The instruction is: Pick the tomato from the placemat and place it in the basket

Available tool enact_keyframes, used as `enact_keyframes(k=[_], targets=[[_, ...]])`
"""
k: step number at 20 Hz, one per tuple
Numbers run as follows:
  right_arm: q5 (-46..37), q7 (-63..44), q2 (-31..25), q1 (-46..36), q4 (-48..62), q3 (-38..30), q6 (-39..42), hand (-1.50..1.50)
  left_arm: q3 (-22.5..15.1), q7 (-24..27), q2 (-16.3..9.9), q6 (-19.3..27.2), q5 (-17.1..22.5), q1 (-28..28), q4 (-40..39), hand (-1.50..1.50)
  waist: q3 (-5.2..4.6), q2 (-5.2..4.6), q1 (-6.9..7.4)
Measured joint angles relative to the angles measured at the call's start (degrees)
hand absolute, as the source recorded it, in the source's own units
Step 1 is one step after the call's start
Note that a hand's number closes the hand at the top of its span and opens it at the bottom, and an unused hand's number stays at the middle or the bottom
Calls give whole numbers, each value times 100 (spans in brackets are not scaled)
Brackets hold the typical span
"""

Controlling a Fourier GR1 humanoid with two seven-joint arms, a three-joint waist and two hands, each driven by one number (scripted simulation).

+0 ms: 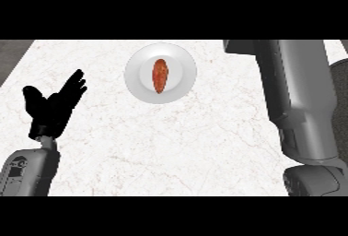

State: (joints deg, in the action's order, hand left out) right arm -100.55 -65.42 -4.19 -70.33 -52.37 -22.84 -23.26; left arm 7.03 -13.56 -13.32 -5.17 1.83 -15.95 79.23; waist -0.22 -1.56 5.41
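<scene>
No tomato shows in the head view, but part of the placemat does, at the right edge. My left hand [55, 103] rests open at the left, fingers straight and pointing up and to the right, holding nothing. My right forearm [299, 101] runs from the lower right up to the view's top edge; the hand itself lies beyond that edge and is hidden.
A white plate [178, 87] stands at the upper middle of the pale marble counter [170, 147], with an elongated orange-brown vegetable [159, 75] lying on it. The counter's left edge [15, 69] meets a dark floor at the upper left.
</scene>
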Motion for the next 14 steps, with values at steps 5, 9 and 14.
enact_keyframes(k=[5,9,14], targets=[[-490,-79,-406,-533,596,-400,-62,150,14,-31,22,67,-22,-21,5,0,6,-1,-62],[-904,-187,-723,-733,994,-667,4,150,62,58,8,84,-32,23,-56,0,7,8,-129],[-1337,-297,-1022,-746,1270,-966,63,150,95,84,4,110,-36,70,-45,0,12,33,-206]])
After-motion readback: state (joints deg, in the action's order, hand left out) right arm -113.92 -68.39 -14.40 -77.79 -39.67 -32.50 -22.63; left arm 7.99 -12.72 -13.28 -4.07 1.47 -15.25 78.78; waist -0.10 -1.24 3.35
